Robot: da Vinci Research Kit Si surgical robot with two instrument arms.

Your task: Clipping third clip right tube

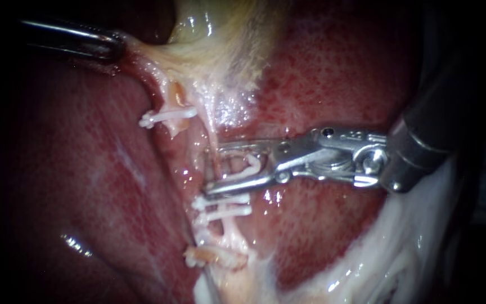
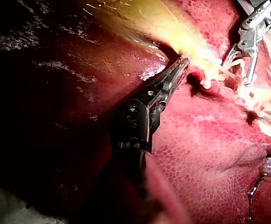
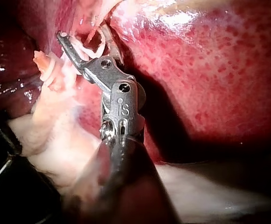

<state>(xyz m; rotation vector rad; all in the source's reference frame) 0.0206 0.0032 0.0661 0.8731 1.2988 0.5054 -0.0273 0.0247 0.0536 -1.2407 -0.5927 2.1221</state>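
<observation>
Nearest the camera, at 3 o'clock: the thick dark shaft of the right instrument (image 1: 206, 170). Reaches in toward the middle with a shiny metal wrist and two thin jaws. Jaws spread wide apart. Holds an open clip (image 1: 250, 165) between both jaws, white and bent, tucked in at the back of the gap.

In the middle: the right tube (image 1: 215, 138), thin and pale, running from 12 o'clock to 6 o'clock. Passes right through the gap between the spread jaws. Not squeezed flat yet. Hard to tell whether touching the metal or not.

Just past the lower jaw, toward 6 o'clock: two shut clips (image 1: 226, 212), white, lying side by side across the same tube. A bit further toward 6 o'clock, an orange stub (image 1: 212, 256).

Toward 10 o'clock from the spread jaws: another clip (image 1: 167, 116), white, shut across a second tube (image 1: 175, 95), short and orange, beside the right tube.

Up at 10 o'clock, by the edge: the left instrument (image 1: 116, 48), thin and dark. Jaws pressed close together, pinching the edge of the pale yellow tissue (image 1: 158, 56). Tissue stretched tight into a point at the jaws.

All around: the liver (image 1: 85, 169), red, wet and speckled.

From the left arm's camera: same pinch on the yellow edge, with the right instrument's spread jaws just ahead.
</observation>
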